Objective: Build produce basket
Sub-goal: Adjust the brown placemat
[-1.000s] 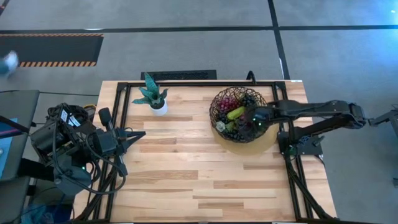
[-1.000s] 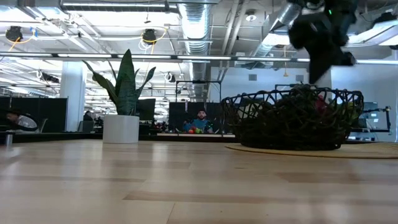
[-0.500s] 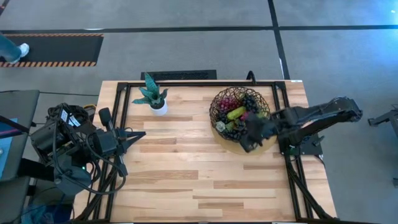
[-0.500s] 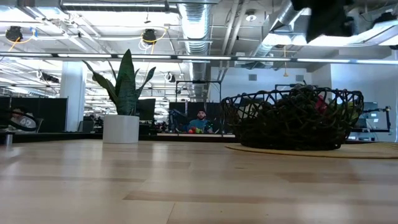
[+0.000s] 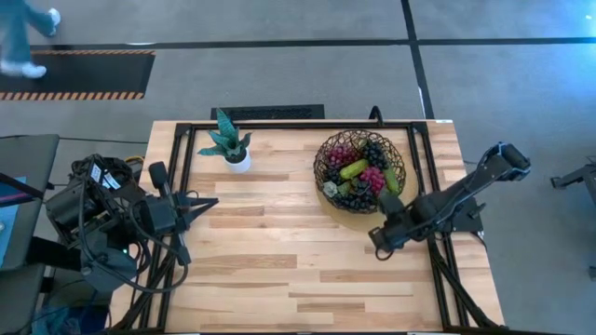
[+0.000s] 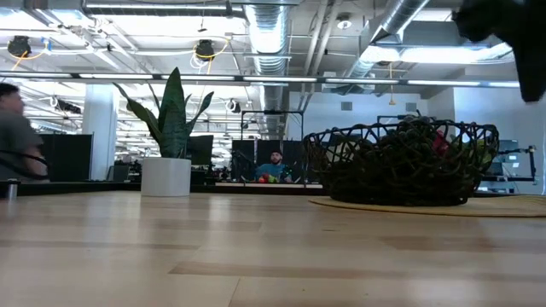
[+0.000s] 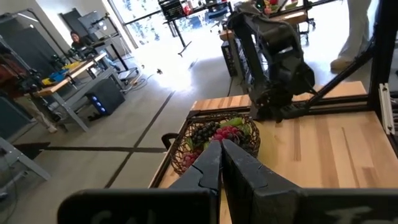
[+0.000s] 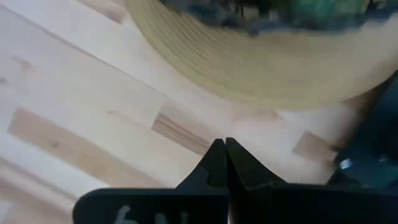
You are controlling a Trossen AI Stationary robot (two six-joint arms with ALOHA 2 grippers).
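Note:
The dark wire basket (image 5: 360, 170) stands on a flat tan disc (image 5: 396, 212) at the table's far right. It holds magenta grapes (image 5: 372, 177), black grapes (image 5: 372, 152) and green cucumbers (image 5: 353, 168). In the low view the basket (image 6: 401, 162) is heaped above its rim. My right gripper (image 5: 380, 244) is shut and hangs over bare wood just to the near side of the disc (image 8: 280, 68), touching nothing. My left gripper (image 5: 209, 199) is shut and waits at the table's left edge, pointing at the basket (image 7: 217, 140).
A small potted plant (image 5: 230, 147) stands at the far edge, left of the basket. A black frame rail (image 5: 438, 270) runs along the table's right side under the right arm. Bare wood (image 5: 279, 251) fills the middle and near part. A person (image 5: 23, 37) walks on the floor beyond the table.
My right gripper has drawn back from above the basket toward the table's near edge, sliding toward the low view's right edge. It now hangs past the disc's near rim. The magenta grapes it covered now show in the basket. The basket has not moved.

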